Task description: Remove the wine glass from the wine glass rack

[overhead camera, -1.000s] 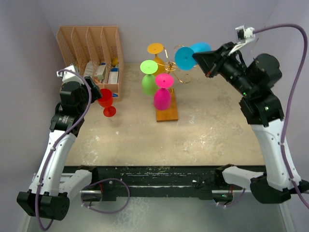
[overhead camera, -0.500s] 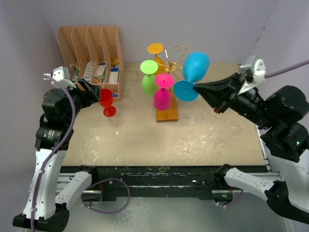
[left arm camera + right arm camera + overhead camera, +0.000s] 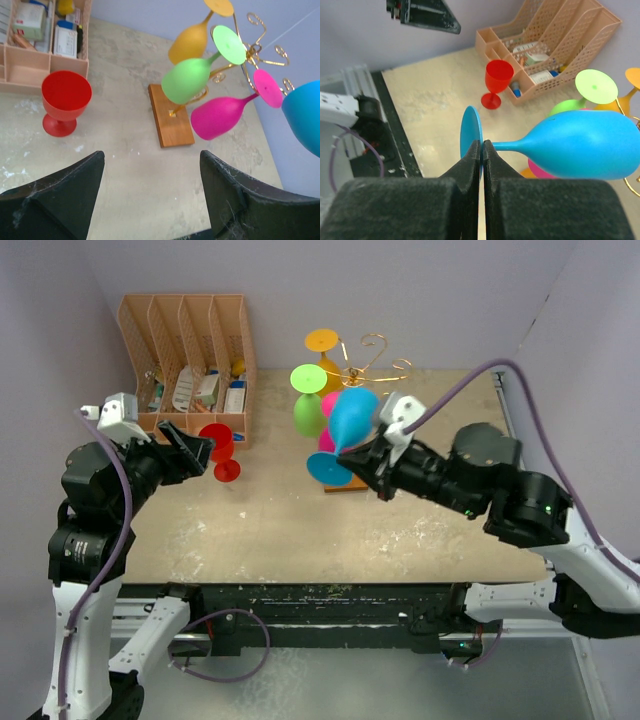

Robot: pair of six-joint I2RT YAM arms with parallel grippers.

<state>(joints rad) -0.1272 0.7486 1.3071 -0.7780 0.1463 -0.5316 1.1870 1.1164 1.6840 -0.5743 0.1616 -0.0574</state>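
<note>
My right gripper (image 3: 364, 454) is shut on the stem and foot of a blue wine glass (image 3: 352, 418). It holds the glass tilted in the air, off the rack and in front of it. In the right wrist view the fingers (image 3: 472, 160) pinch right beside the blue foot, with the bowl (image 3: 585, 145) to the right. The gold wire rack (image 3: 376, 364) stands on its orange-brown wooden base (image 3: 350, 483). Orange (image 3: 322, 340), green (image 3: 308, 408) and pink (image 3: 323, 443) glasses hang on it. My left gripper (image 3: 196, 449) is open and empty (image 3: 151, 156), close to a red glass (image 3: 220, 446).
The red glass (image 3: 65, 100) stands upright on the table beside a peach slotted file organizer (image 3: 185, 340) that holds small boxes at the back left. The rack base (image 3: 171, 121) lies mid-table. Purple walls close in the back and both sides.
</note>
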